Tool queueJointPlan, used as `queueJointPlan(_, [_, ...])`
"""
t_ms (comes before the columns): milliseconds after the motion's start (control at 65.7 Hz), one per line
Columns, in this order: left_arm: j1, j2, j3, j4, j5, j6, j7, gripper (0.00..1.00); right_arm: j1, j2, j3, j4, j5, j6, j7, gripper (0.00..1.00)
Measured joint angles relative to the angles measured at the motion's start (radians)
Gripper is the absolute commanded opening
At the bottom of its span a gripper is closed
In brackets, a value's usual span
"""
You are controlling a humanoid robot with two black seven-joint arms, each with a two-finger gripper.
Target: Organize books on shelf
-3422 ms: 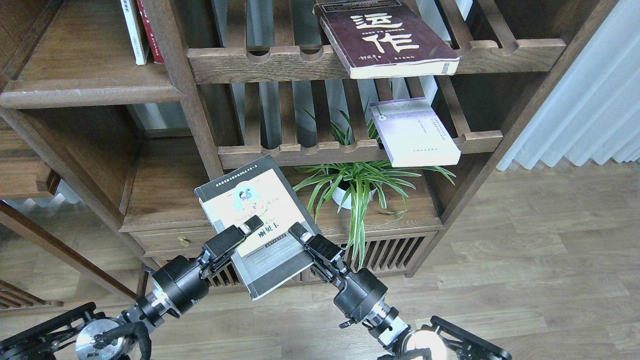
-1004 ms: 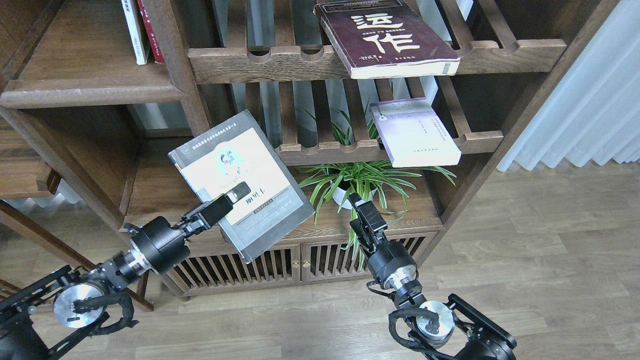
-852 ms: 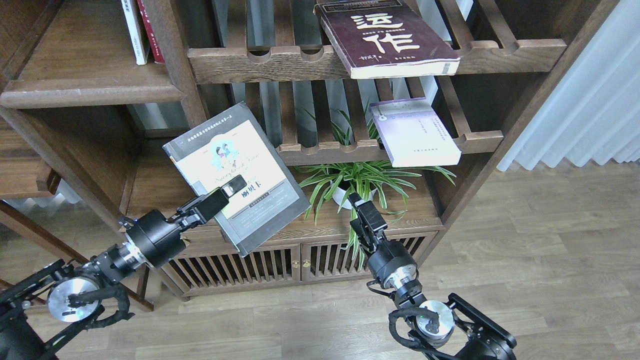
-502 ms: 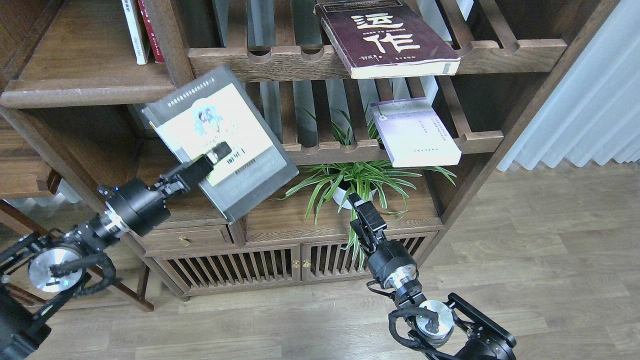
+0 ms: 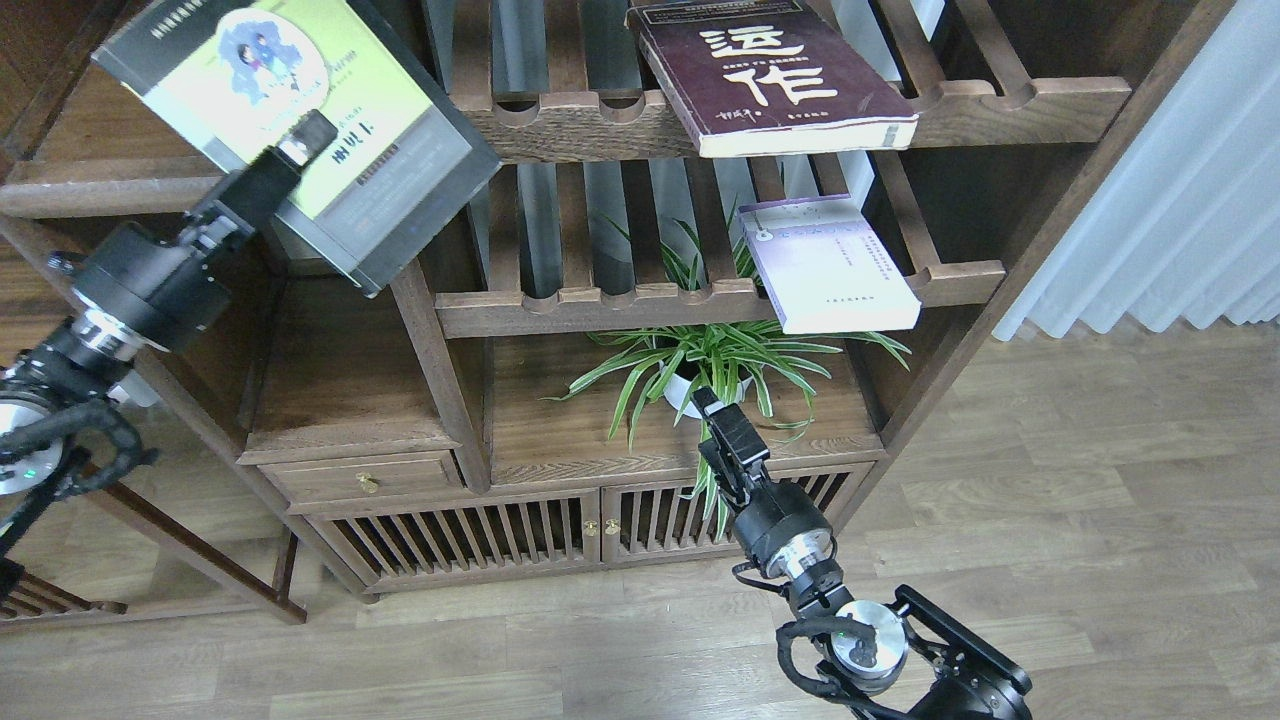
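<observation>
My left gripper [image 5: 303, 133] is shut on the black-grey book with the yellow-green panel [image 5: 345, 75]. It holds the book tilted, high at the upper left, over the flat dark-brown shelf [image 5: 90, 188]. The thick maroon book with cream characters [image 5: 770, 75] lies on the top slatted rack and juts past its front rail. On the slatted rack below, the pale lavender-white book [image 5: 830, 265] overhangs the rail too. My right gripper [image 5: 712, 408] stands low in the middle, in front of the plant, holding nothing; its fingers show as one dark shape.
A spider plant in a white pot [image 5: 700, 370] sits on the cabinet top [image 5: 560, 440] just behind my right gripper. A wooden post [image 5: 440, 370] divides the unit. Slatted cabinet doors [image 5: 480, 540] are below, a pale curtain [image 5: 1180, 200] at the right.
My left arm has carried the book up and to the left, from in front of the lower rack to over the flat shelf. My right gripper let go of it early on, moved off to the right and has stayed still since.
</observation>
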Motion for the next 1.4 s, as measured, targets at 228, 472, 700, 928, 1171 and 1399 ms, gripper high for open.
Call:
queueJointPlan(228, [-0.020, 0.145, -0.053, 0.000, -0.030, 0.001, -0.062, 0.00, 0.005, 0.000, -0.002, -0.014, -0.004, 0.000, 0.000, 0.98])
queueJointPlan(472, [-0.016, 0.270, -0.084, 0.001, -0.069, 0.001, -0.086, 0.00, 0.009, 0.000, -0.010, -0.015, -0.012, 0.000, 0.000, 0.98])
queueJointPlan(700, [-0.013, 0.342, -0.086, 0.012, -0.070, 0.001, -0.075, 0.00, 0.014, 0.000, -0.015, -0.015, -0.018, 0.000, 0.000, 0.98])
queueJointPlan(928, [-0.013, 0.338, -0.107, 0.021, -0.058, 0.001, -0.064, 0.00, 0.014, 0.000, -0.015, -0.012, -0.043, 0.000, 0.000, 0.98])
queueJointPlan(1171, [-0.013, 0.319, -0.127, 0.034, 0.013, 0.001, -0.066, 0.00, 0.014, 0.000, -0.016, -0.012, -0.056, 0.000, 0.000, 0.98])
queueJointPlan(1399, [-0.013, 0.226, -0.178, 0.029, 0.139, 0.000, -0.067, 0.00, 0.015, 0.000, -0.020, -0.008, -0.058, 0.001, 0.000, 0.98])
